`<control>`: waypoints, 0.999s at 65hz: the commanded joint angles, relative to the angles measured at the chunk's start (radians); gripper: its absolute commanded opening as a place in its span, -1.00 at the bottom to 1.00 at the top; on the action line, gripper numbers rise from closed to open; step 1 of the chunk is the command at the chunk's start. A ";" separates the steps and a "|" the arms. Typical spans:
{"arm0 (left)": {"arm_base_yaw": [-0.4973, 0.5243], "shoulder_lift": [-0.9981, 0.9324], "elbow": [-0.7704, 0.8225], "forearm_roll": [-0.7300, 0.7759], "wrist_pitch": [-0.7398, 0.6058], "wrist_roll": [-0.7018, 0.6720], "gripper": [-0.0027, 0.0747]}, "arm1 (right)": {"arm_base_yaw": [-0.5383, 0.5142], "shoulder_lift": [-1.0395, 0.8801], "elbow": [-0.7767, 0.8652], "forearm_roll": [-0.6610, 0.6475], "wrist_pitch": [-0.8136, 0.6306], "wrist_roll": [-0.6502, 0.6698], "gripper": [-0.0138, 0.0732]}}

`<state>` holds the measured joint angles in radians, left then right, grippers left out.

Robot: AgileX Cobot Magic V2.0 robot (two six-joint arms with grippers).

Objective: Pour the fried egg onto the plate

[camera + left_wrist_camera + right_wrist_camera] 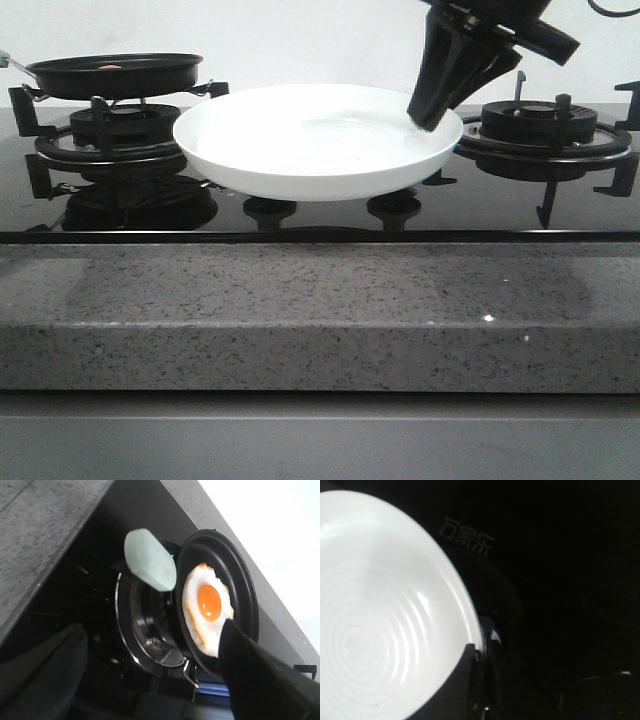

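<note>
The fried egg [205, 610], white with an orange yolk, lies in a black frying pan [246, 580] on the left burner [120, 135]. In the front view only a sliver of the egg [110, 67] shows over the pan's [115, 75] rim. The pan's pale green handle [150, 560] lies beyond my left gripper [150, 630], which is open and empty, its fingers [265, 680] wide apart. The white plate [300, 140] is at the hob's middle. My right gripper [430, 118] is shut on its right rim, also seen in the right wrist view [477, 650], plate [380, 605].
A second burner [545, 125] with black pan supports stands at the right, close behind the right gripper. Two knobs [270, 210] sit on the glossy black hob under the plate. A grey speckled counter edge [320, 310] runs along the front.
</note>
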<state>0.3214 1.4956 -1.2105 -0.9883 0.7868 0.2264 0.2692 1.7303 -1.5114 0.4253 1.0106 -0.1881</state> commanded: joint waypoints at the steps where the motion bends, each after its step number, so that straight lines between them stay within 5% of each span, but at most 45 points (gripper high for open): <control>1: 0.003 0.035 -0.088 -0.103 0.024 0.048 0.46 | -0.002 -0.056 -0.025 0.036 -0.026 -0.011 -0.84; 38: -0.009 0.304 -0.285 -0.218 0.118 0.053 0.38 | -0.002 -0.056 -0.025 0.036 -0.026 -0.011 -0.84; 65: -0.009 0.304 -0.285 -0.218 0.131 0.053 -0.90 | -0.002 -0.056 -0.025 0.036 -0.026 -0.011 -0.84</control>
<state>0.3180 1.8498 -1.4669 -1.1953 0.9197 0.2701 0.2692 1.7303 -1.5114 0.4253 1.0106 -0.1881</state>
